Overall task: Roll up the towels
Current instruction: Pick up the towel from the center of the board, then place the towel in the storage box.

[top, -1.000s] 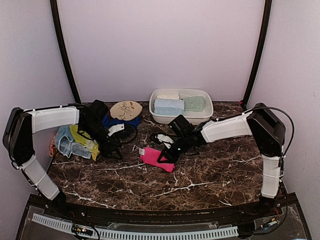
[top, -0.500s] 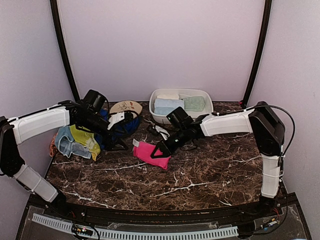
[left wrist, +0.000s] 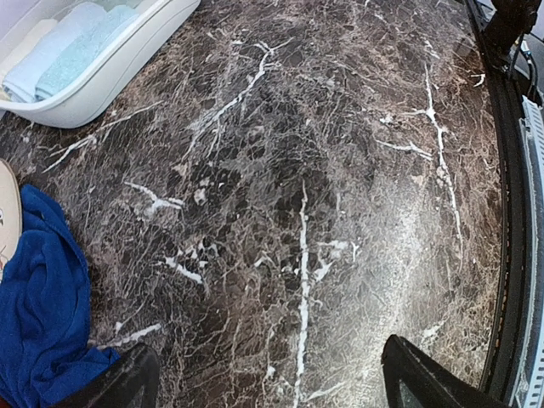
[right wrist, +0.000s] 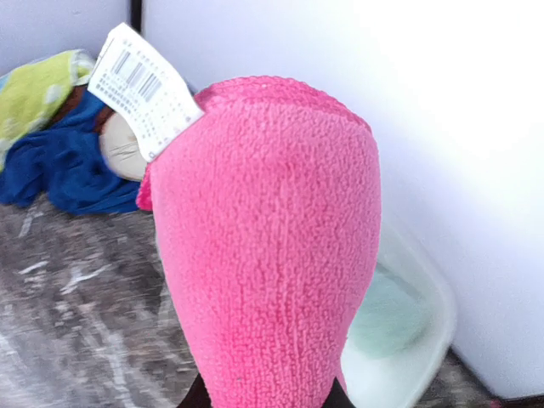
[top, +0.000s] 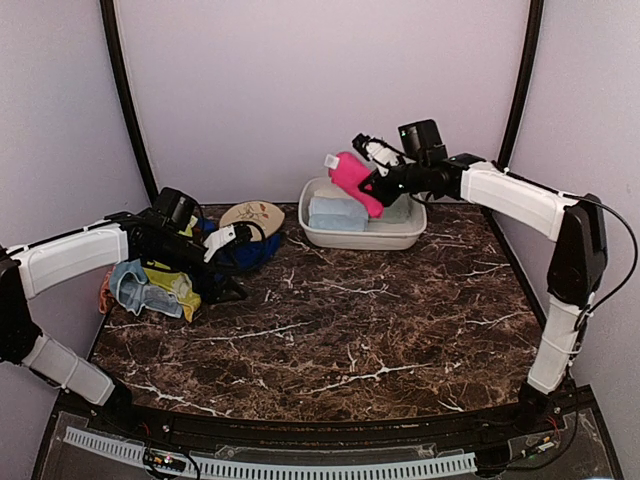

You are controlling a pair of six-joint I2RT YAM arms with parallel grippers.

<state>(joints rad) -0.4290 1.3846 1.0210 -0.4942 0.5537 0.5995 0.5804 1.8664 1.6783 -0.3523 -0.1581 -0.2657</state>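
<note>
**Item: hot pink towel** (top: 349,176), rolled, with a barcode label (right wrist: 143,87) sticking out at its top end.
**Location:** in the air over the back rim of the white basin (top: 360,239), well clear of the marble table (top: 380,330).
**Holder:** right gripper (top: 370,184), its fingers closed narrowly on the lower part of the roll.
**Basin contents:** a pale blue roll (top: 335,212) and a mint roll (top: 392,208), side by side, and a cream roll behind the blue one.
**Left gripper** (left wrist: 270,380): spread wide with nothing in it, hovering low over the bare table just beside the royal blue towel (left wrist: 42,314).
**Awaiting rolling, left side:** a yellow-green towel (top: 172,278) and other loose cloths beside the floral disc (top: 252,217).
**Handling note:** the step in hand looks like stowing the roll. It should probably be turned to lie parallel with its neighbours and lowered until it rests before the fingers part. Dropped from height, soft terry would likely spring open.
</note>
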